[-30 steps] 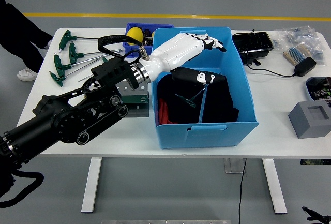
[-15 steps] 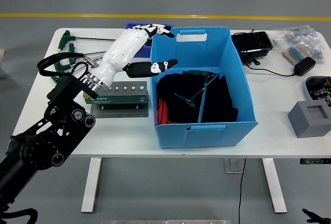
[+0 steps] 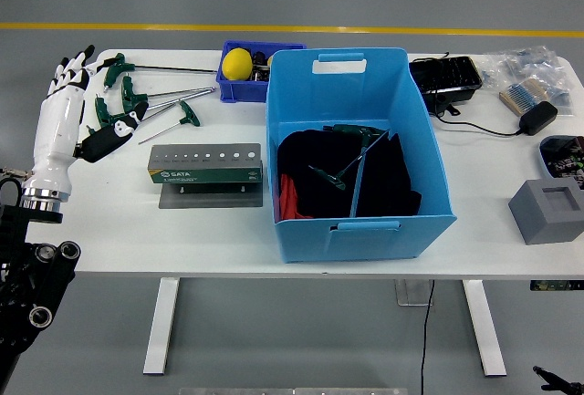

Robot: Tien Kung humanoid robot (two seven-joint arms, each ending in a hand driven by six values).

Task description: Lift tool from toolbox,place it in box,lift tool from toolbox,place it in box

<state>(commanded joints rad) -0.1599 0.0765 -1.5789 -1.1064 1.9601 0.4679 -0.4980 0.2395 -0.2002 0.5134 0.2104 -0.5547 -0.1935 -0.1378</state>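
A white table (image 3: 474,231) stands on a grey floor crossed by a yellow line. The left hand (image 3: 66,112) hovers at nine o'clock, its fingers spread and holding nothing. Green T-handle tools (image 3: 123,103) lie loose at ten o'clock, just beside the grey tool stand (image 3: 206,165). In the blue box (image 3: 360,153), centre, two tools (image 3: 351,162) already lie on dark cloth. Both deliveries look finished, or the hand is between pickups; any further move calls for closing on a green handle and carrying it toward the centre.
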